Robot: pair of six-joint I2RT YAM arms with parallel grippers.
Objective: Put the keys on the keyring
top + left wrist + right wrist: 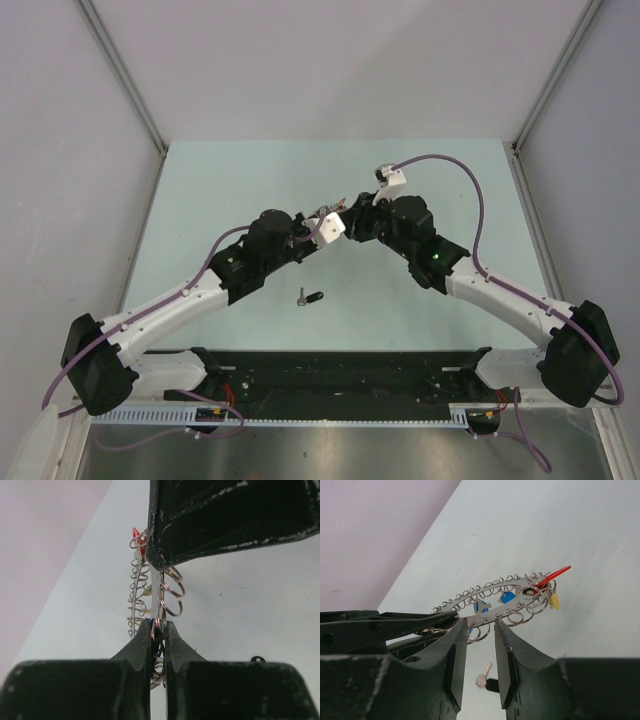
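Left claw (pixel 159 626) clenched on keyring (pixel 492 611); right claw (pixel 481 626) released, straddling it; silver-headed key (pixel 312 297) on table (pixel 200 190).

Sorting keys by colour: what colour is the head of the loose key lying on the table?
Silver, on the loose key; clearest in the right wrist view.

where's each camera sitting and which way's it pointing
top external: above, behind the bases, looking down on the table; both arms, left gripper meeting right gripper
left wrist: on that wrist, faces along its own fingers, shut on the keyring
right wrist: on that wrist, faces past its own parted fingers at the keyring
shared: top and right wrist show the silver-headed key
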